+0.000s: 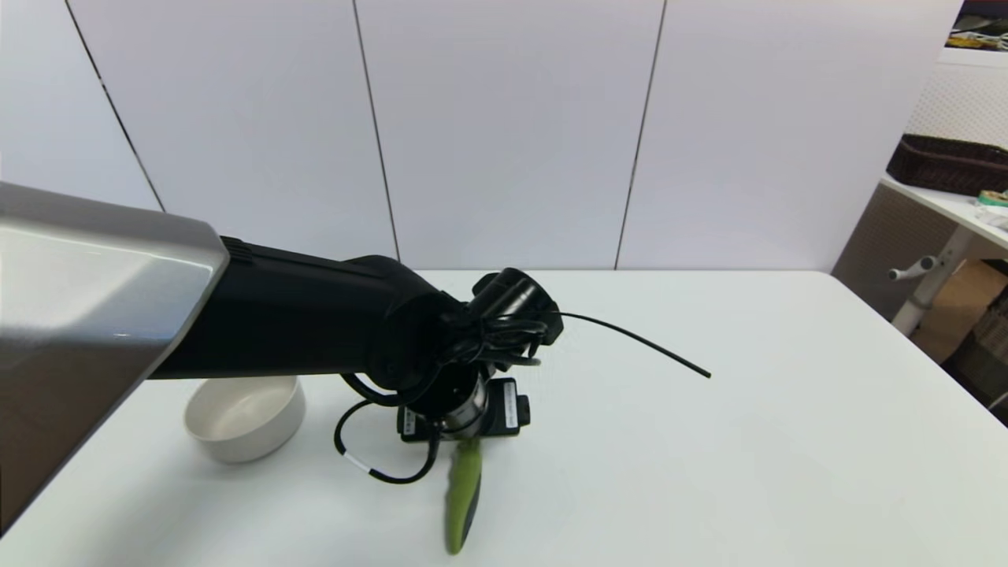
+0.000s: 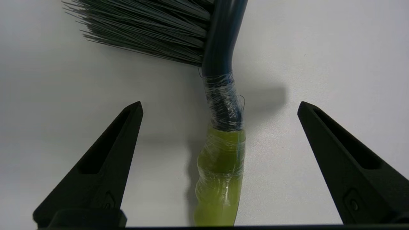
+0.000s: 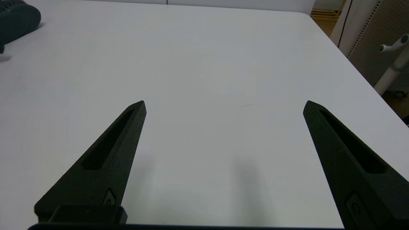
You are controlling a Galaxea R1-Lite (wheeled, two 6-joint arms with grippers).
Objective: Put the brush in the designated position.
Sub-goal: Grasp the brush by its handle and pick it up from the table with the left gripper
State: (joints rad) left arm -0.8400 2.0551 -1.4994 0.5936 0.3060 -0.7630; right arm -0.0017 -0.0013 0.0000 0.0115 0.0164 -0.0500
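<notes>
The brush lies flat on the white table. Its dark bristles fan to one side of the dark neck, and its lime-green handle is wrapped in clear film. My left gripper hangs open over it, one finger on each side of the handle's neck and neither touching it. In the head view the left arm's wrist hides the brush head, and only the green handle shows near the table's front edge. My right gripper is open over bare table, with the brush head far off to its side.
A cream bowl stands on the table left of the brush. A thin black cable sticks out to the right from the left wrist. The table's right edge borders another desk with a dark basket.
</notes>
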